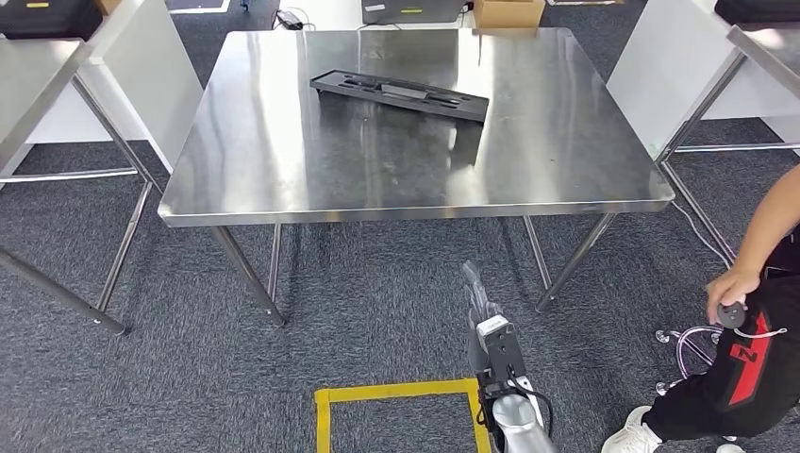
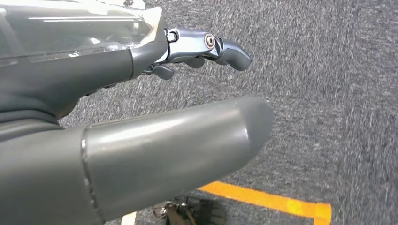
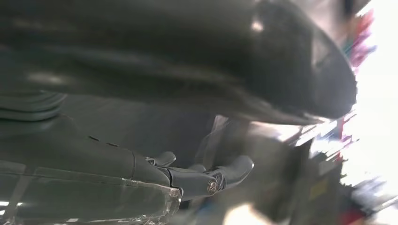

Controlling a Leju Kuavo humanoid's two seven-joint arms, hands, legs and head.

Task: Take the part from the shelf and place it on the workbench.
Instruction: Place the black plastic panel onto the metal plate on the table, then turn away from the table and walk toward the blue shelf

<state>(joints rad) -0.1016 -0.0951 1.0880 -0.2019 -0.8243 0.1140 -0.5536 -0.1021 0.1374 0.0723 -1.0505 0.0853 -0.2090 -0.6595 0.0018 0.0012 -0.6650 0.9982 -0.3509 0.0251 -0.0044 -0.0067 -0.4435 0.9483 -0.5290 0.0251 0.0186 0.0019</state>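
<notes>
Lying flat on the steel table (image 1: 283, 179), toward its far half and a little skewed to the table's edges, the part (image 1: 400, 94) is a long, low black tray-like piece with shallow moulded recesses. It looks rigid and probably light, likely plastic or foam; its thin profile suggests that a hold across the short width near the middle would keep it level, whereas a hold at one end would let it tip. Its matte surface should offer better friction than the polished table top, on which it could slide if pushed.

Right hand (image 1: 483, 307) hangs short of the table's near edge, over the grey carpet, fingers extended and apart, holding nothing; the right wrist view is blurred. Left hand (image 2: 141, 117) likewise holds nothing, thumb and fingers spread over the carpet.

Beyond the table's left and right sides stand further steel-framed benches (image 1: 57, 75). Yellow tape (image 1: 396, 392) marks a square on the floor on the table's near side. A person (image 1: 745, 368) sits off the table's near right corner, one hand on a small dark object.
</notes>
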